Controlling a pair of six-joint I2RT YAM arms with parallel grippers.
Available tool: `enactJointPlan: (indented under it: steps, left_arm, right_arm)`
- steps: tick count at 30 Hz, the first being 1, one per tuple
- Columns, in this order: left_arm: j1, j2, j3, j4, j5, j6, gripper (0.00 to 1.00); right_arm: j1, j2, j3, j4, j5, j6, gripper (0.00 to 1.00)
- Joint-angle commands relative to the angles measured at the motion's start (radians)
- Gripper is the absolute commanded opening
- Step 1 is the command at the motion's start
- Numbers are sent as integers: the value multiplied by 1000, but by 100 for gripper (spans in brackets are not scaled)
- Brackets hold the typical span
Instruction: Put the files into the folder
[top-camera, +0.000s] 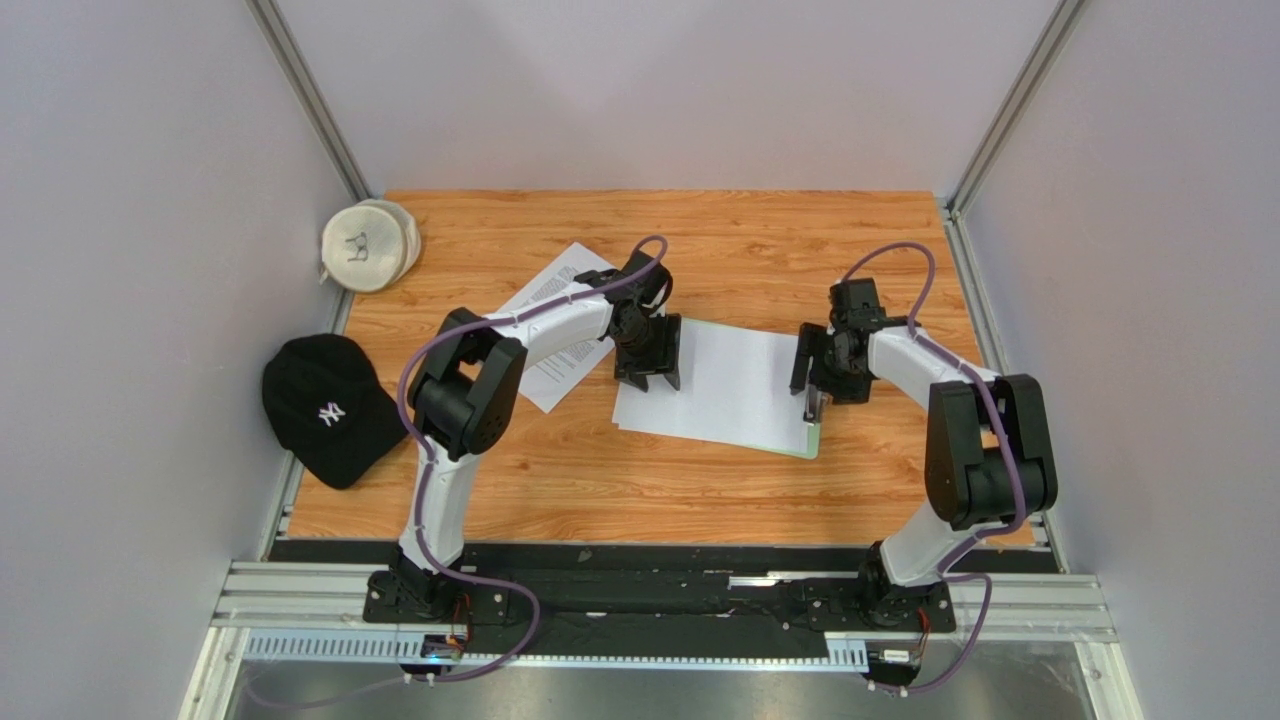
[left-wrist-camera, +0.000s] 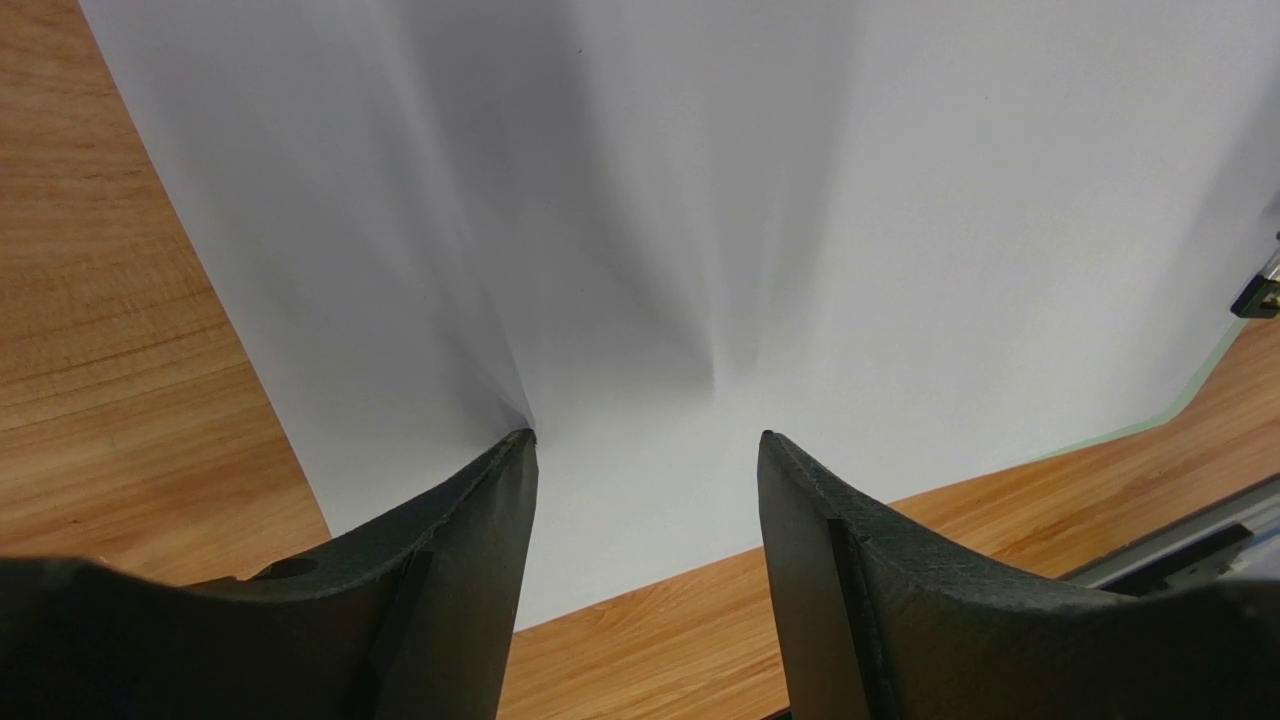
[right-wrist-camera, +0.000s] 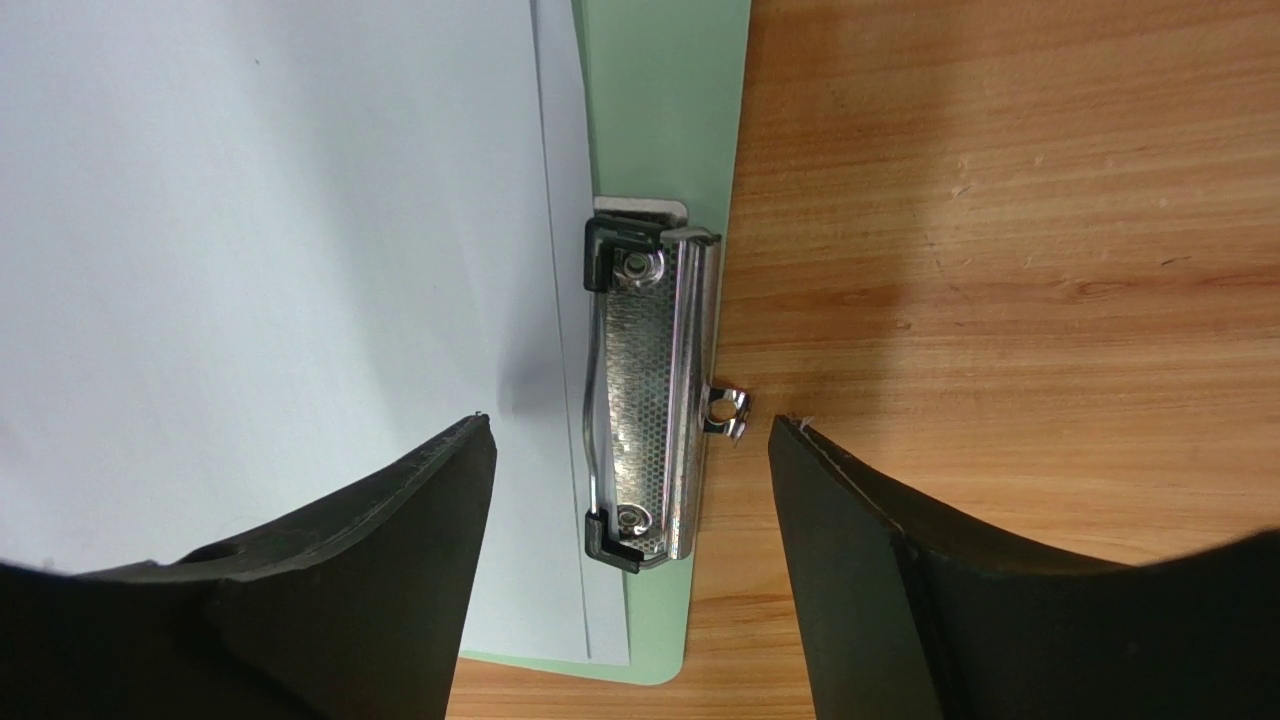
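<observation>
Pale grey walls are seen on three sides of a wooden table (top-camera: 751, 240). At its left edge a black cap (top-camera: 323, 405) is laid, and near the far left corner a white round cloth thing (top-camera: 368, 245) is placed.

The folder (right-wrist-camera: 661, 90) is laid flat near the middle of the table, with its metal clip (right-wrist-camera: 649, 398) on the right side. It is almost fully covered by one of the files, a blank-side sheet (top-camera: 721, 383), so only a green strip and a corner are shown. The right edge of this sheet is found just beside the clip; whether it is under the clip cannot be told. A second printed sheet (top-camera: 559, 278) is laid further left, partly hidden under the left arm.

The left gripper (left-wrist-camera: 646, 443) is lowered on the left edge of the blank-side sheet. Its fingers are held apart, and the paper between them is wrinkled and a little raised.

The right gripper (right-wrist-camera: 631, 435) is spread wide above the clip, one finger over the paper and one over the bare wood. Nothing is held by it.
</observation>
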Motion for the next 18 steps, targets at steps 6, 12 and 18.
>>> enactJointPlan:
  steps: [6, 12, 18]
  left_arm:
    - [2, -18, 4, -9, -9, 25, 65]
    - [2, -16, 7, -9, -6, 22, 65]
    - [4, -12, 11, -9, -8, 24, 65]
  right_arm:
    - [-26, 4, -43, 77, -35, 39, 65]
    - [-25, 50, -40, 95, -16, 12, 48]
    - [-25, 53, -38, 94, -6, -10, 40]
